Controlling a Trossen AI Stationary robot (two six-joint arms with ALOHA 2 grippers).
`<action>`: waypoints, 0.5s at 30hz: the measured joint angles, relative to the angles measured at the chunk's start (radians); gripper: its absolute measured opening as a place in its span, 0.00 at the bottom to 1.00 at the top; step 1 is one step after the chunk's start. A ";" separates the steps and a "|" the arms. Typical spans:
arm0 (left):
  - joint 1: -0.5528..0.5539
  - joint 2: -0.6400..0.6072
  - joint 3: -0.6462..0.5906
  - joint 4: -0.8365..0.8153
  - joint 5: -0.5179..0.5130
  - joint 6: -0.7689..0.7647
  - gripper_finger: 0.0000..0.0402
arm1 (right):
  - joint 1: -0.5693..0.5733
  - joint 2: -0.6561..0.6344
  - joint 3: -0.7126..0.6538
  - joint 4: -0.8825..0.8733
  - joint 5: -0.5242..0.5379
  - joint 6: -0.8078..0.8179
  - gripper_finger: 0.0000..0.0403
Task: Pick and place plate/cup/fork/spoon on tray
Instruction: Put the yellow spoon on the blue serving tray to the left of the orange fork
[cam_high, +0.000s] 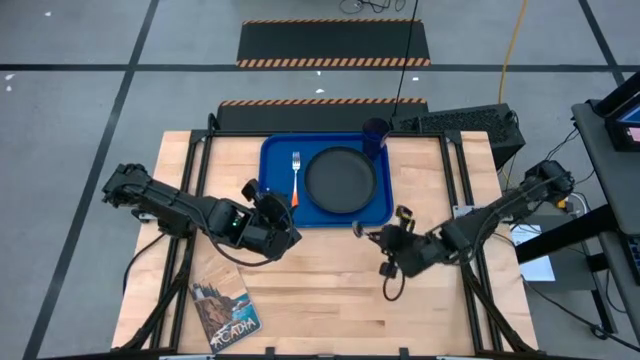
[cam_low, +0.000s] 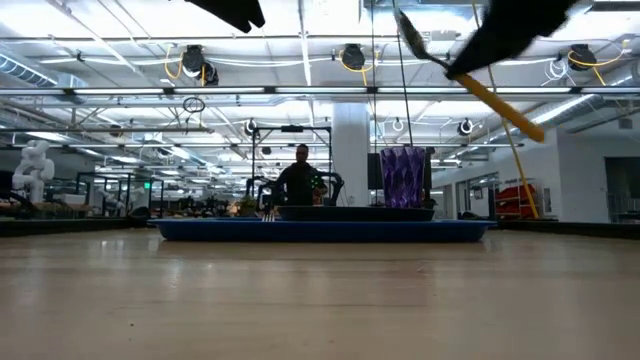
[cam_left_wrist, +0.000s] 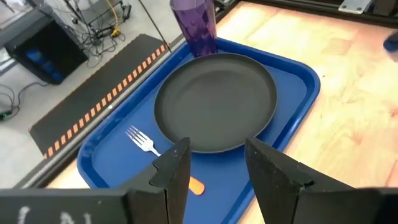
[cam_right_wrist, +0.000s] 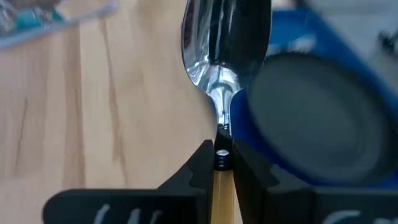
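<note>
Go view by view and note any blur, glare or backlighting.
Right wrist view: the spoon bowl reflects light; the plate and tray behind it are blurred. Low view: ceiling lights backlight the arms into silhouettes; the cup stays readable. High view: evenly lit. Left wrist view: sharp, no glare.

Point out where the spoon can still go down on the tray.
On the tray, the plate fills the middle, the fork lies along its left, and the cup takes the far right corner. Bare blue remains in the near strip and the right edge strip. The right gripper holds the spoon nearby.
</note>
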 joint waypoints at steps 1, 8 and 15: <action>0.004 0.000 0.000 0.007 0.000 0.022 0.39 | -0.020 -0.007 -0.008 0.055 0.002 -0.056 0.07; 0.012 0.000 0.000 0.109 -0.001 0.123 0.39 | -0.153 -0.025 -0.037 0.388 -0.015 -0.393 0.07; 0.004 0.052 0.000 0.222 0.010 0.266 0.45 | -0.253 -0.025 -0.082 0.714 -0.147 -0.626 0.08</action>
